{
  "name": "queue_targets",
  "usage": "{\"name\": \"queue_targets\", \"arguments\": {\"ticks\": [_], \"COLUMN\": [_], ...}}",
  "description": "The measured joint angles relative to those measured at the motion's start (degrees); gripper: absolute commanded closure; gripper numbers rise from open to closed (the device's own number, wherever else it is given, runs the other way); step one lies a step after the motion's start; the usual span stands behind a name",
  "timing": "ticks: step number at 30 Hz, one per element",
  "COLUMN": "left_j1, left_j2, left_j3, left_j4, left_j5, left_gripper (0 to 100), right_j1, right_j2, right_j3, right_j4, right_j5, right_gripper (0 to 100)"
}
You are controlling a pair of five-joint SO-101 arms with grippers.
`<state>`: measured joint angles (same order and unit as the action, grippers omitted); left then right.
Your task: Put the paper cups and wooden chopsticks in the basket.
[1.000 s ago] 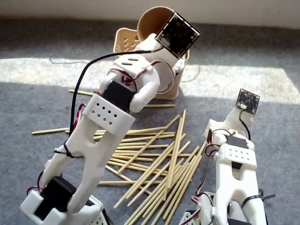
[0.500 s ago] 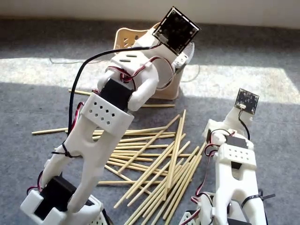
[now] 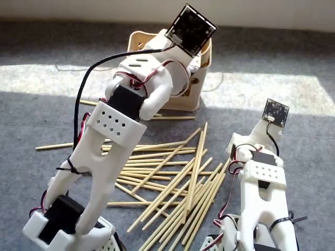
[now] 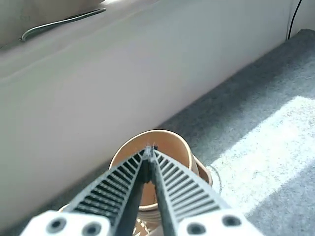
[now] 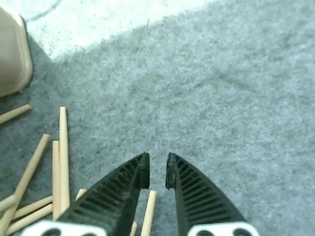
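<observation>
Left pincer shut, empty, above paper cup in basket: cup drop-off done. Next, likely: lift clear. Right pincer slightly apart, empty, over wooden chopsticks strewn on carpet.
</observation>
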<state>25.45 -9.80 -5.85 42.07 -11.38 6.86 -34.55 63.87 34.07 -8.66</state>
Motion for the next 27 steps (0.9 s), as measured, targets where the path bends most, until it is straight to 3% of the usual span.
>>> {"name": "queue_targets", "arguments": {"ticks": [6,14,27], "left_j1": [-0.88,-1.05,-0.62], "left_j2": [0.09,0.0,-5.89], "left_j3": [6.68,19.25,19.52], "left_j4": [-1.93,-14.95,-10.99], "left_j5": [0.0,-0.09,-0.09], "left_gripper": [99,99,99], "right_j1": [0.0,0.0,0.0], "right_j2": [0.0,0.0,0.0], "right_j3": [0.0,0.0,0.0], "right_j4": [0.0,0.0,0.0], "right_j5": [0.0,0.0,0.0], "right_gripper": [93.2,93.2,93.2]}}
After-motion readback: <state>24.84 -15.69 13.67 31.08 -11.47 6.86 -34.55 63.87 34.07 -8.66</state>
